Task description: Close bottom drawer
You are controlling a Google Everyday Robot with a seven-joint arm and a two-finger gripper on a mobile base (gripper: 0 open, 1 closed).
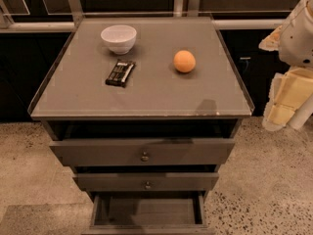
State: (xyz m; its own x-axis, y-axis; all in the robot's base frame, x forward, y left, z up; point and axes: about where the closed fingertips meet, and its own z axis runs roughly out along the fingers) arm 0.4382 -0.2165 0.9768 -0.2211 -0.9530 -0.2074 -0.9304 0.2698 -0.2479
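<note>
The bottom drawer (146, 212) of the dark grey-brown cabinet is pulled far out. I look down into its bare inside; its front panel (146, 230) lies at the picture's lower edge and its knob is out of view. The middle drawer (146, 181) and the wide top drawer (142, 152) above it stand slightly out, each with a small round knob. My gripper (282, 106), cream and white, hangs at the far right edge, beside the cabinet's right corner and well above and right of the bottom drawer, touching nothing.
On the cabinet top (146, 94) sit a white bowl (119, 37), a black snack bar (120, 73) and an orange (184, 61). Speckled floor (259, 190) lies on both sides. Dark panels with metal rails stand behind the cabinet.
</note>
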